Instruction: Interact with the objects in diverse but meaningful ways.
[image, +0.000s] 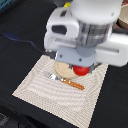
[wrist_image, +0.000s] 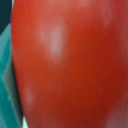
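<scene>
Hovering over the mat (image: 50, 82), the gripper (image: 77, 64) sits right at the tomato (image: 80, 69); jaws are partly visible, but any grip can't be told; wrist view is filled with red skin, so the tomato is very close. It is at the far right edge of a tan plate (image: 62, 68); a fork (image: 65, 81) lies just near of that. Advice: descend centred and work the jaws gently, since a round toy may roll; plate looks bare; a pot partly visible.
</scene>
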